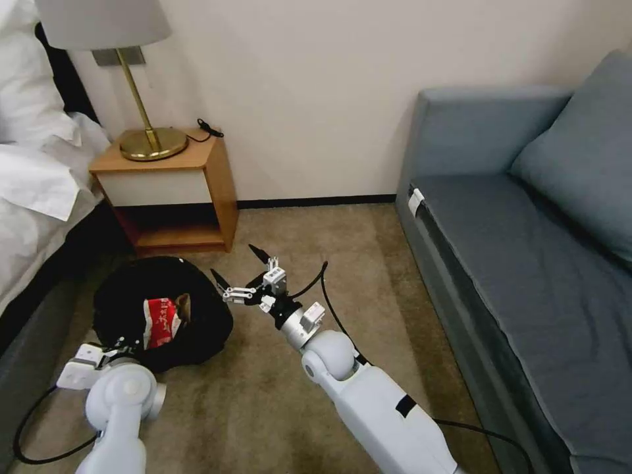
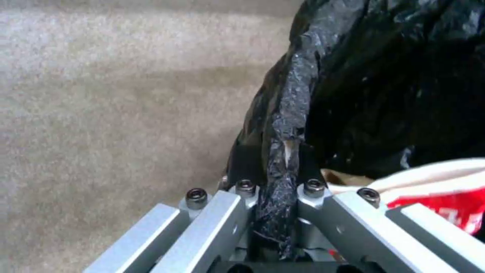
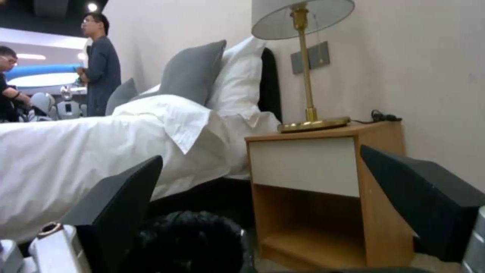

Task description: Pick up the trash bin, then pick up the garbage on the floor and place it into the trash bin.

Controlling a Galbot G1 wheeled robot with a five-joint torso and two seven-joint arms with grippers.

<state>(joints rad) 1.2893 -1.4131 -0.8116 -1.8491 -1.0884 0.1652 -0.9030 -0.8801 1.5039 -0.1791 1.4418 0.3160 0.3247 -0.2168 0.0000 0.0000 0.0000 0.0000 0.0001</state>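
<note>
The trash bin [image 1: 197, 316], lined with a crinkly black bag, stands on the carpet in front of the nightstand. Inside it lie a crushed red-and-white carton [image 1: 160, 322] and a piece of tan paper [image 1: 184, 305]. My left gripper [image 1: 120, 344] is at the bin's near rim, shut on it. The left wrist view shows that gripper [image 2: 278, 187] pinching the bag-covered rim [image 2: 288, 125], with the carton [image 2: 445, 197] just inside. My right gripper [image 1: 235, 262] hangs open beside the bin's right side, nothing between its black fingers [image 3: 121, 204]; the bin's top [image 3: 187, 239] lies below them.
A wooden nightstand [image 1: 168, 191] with a brass lamp [image 1: 150, 141] stands against the wall behind the bin. A bed [image 1: 33, 197] runs along the left, a grey sofa [image 1: 526, 263] along the right. Open carpet [image 1: 329, 230] lies between. Black cables [image 1: 39, 454] trail from both arms.
</note>
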